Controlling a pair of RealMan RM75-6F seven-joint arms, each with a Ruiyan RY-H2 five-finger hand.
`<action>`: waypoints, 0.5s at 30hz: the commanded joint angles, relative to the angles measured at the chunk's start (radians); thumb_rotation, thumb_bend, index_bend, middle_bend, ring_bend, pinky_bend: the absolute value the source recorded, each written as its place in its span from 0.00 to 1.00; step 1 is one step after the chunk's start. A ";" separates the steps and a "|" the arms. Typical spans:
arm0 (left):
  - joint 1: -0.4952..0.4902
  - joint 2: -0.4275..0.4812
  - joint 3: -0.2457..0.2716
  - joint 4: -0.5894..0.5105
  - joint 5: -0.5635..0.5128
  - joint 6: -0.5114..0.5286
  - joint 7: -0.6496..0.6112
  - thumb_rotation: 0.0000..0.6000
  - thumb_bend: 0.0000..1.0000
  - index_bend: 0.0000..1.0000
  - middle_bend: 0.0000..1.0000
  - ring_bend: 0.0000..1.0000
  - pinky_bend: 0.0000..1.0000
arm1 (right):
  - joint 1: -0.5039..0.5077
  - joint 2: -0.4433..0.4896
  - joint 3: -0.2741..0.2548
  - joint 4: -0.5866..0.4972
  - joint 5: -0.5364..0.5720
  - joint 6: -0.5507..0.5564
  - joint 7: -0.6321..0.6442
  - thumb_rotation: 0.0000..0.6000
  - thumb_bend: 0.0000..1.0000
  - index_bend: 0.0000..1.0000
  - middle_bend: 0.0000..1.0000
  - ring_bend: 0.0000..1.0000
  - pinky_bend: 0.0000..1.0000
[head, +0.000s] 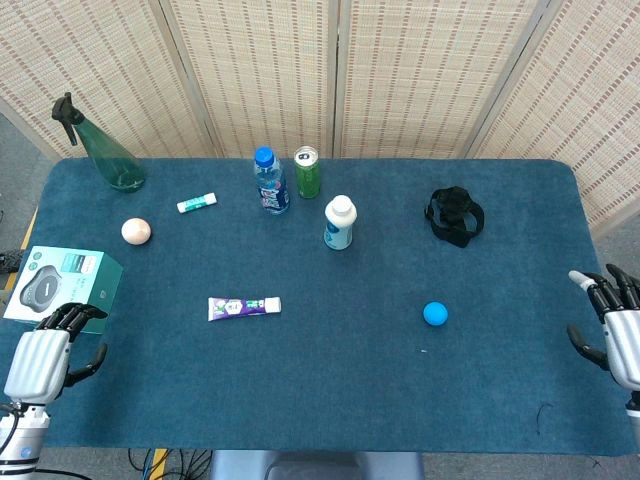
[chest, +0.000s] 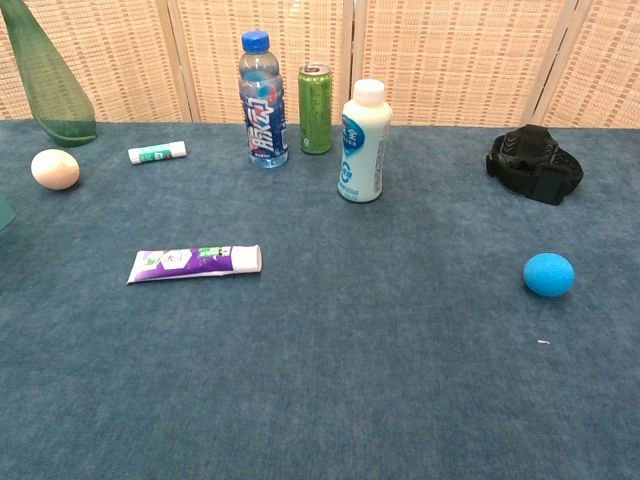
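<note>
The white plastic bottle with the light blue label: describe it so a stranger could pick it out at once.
Start at the blue carpeted table and look to the standing group at the middle of its far side. The white plastic bottle with the light blue label stands upright nearest the front, to the right of the clear water bottle with a blue cap and the green drinks can. It alone is opaque white with a white cap.
</note>
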 joint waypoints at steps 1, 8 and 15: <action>-0.014 0.007 -0.007 0.002 0.006 -0.011 0.005 1.00 0.32 0.32 0.31 0.21 0.32 | 0.010 0.015 0.012 -0.015 0.000 0.000 0.000 1.00 0.23 0.22 0.26 0.09 0.16; -0.090 0.033 -0.037 -0.031 0.034 -0.081 0.017 1.00 0.32 0.30 0.32 0.20 0.31 | 0.034 0.053 0.038 -0.047 0.004 -0.012 -0.013 1.00 0.23 0.22 0.26 0.09 0.16; -0.203 0.035 -0.082 -0.073 -0.011 -0.225 0.037 1.00 0.24 0.32 0.36 0.20 0.30 | 0.056 0.070 0.050 -0.064 0.002 -0.028 -0.023 1.00 0.22 0.22 0.26 0.09 0.16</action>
